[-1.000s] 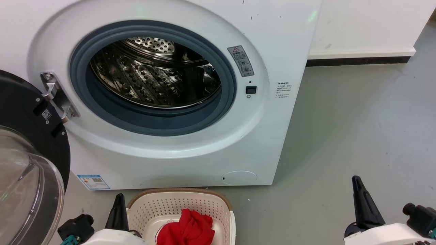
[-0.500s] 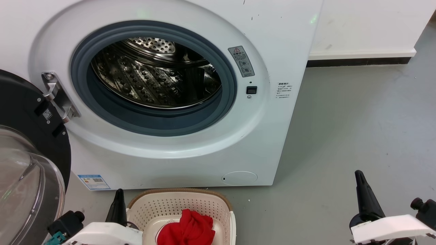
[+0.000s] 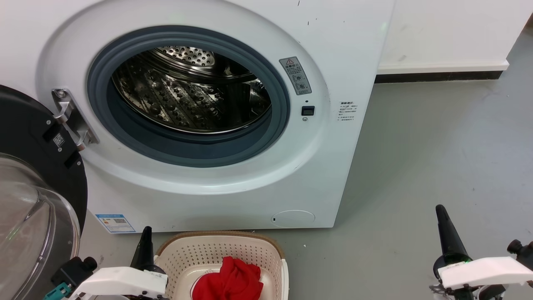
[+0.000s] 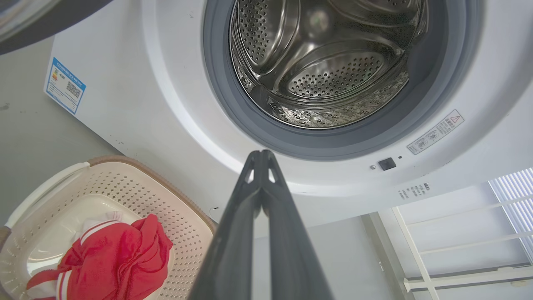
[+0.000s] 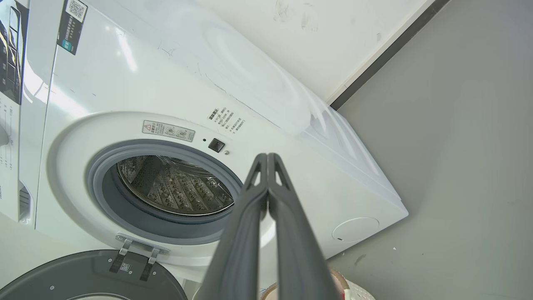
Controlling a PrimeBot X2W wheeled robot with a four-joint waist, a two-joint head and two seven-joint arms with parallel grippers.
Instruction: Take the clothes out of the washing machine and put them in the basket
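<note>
White washing machine [image 3: 233,183] fills the upper left of the head view, porthole uncovered, grey gasket [image 3: 200,152] ringing the perforated steel drum [image 3: 187,96]. We note grey floor [image 3: 437,146] to its right, running back to a white wall [image 3: 449,29] with a dark baseboard [image 3: 437,76]. The black-rimmed glass door [image 3: 33,200] is swung wide at the left edge on its metal hinge [image 3: 70,121]. The basket [image 3: 216,252] sits on the floor just in front of the machine's base, and the clothes [image 3: 229,281], a bunched red heap with white striped trim visible in the left wrist view, lie inside it. Basket and clothes hold the same spot as a second ago. Left end effector [image 3: 146,231] stands just left of the basket rim, fingers pressed together, nothing between them; its tip now sits a little higher in the head view and its pale forearm has slid left. Right end effector [image 3: 440,210] is well apart over bare floor, also closed on nothing; it has edged up and right, its white housing turned flatter. A small blue label [image 3: 114,223] sits on the machine's lower left corner.
</note>
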